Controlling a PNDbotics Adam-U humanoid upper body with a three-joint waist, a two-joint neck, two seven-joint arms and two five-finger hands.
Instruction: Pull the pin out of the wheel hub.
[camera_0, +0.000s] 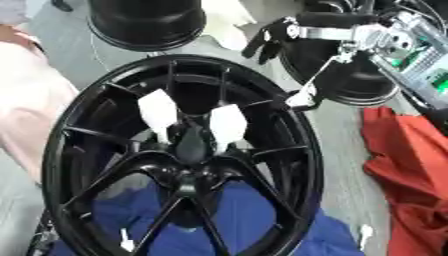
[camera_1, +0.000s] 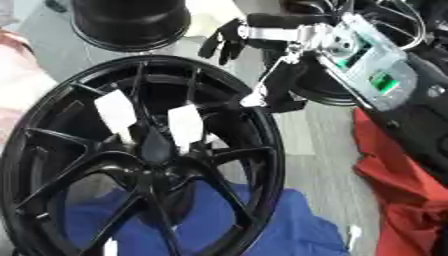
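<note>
In the left eye view, a large black wheel hub (camera_0: 184, 155) is seen standing tilted across the middle of the frame, its spokes meeting at a dark centre. Two white tabs (camera_0: 158, 111) are seen standing up from the spokes just above that centre; whether either of them is the pin cannot be told. Blue cloth (camera_0: 245, 220) is seen beneath and through the lower spokes, and red cloth (camera_0: 411, 165) lies at the right edge. The right robot hand (camera_0: 273, 36) is shown at the upper right, at the edge of the rim, with dark fingers hanging down relaxed and holding nothing. A thin silver rod runs from its wrist down to a small pale piece (camera_0: 302, 97) just beside the rim's upper right edge. A second black wheel (camera_0: 147, 22) is seen at the top, behind the hub.

In the right eye view, the same layout is shown shifted left. A grey surface (camera_1: 315, 145) is visible between the hub and the red cloth. Green circuit boards (camera_1: 376, 75) are exposed on the right forearm. A small white object (camera_1: 353, 235) lies at the lower right beside the blue cloth. The left robot hand is shown in neither view.
</note>
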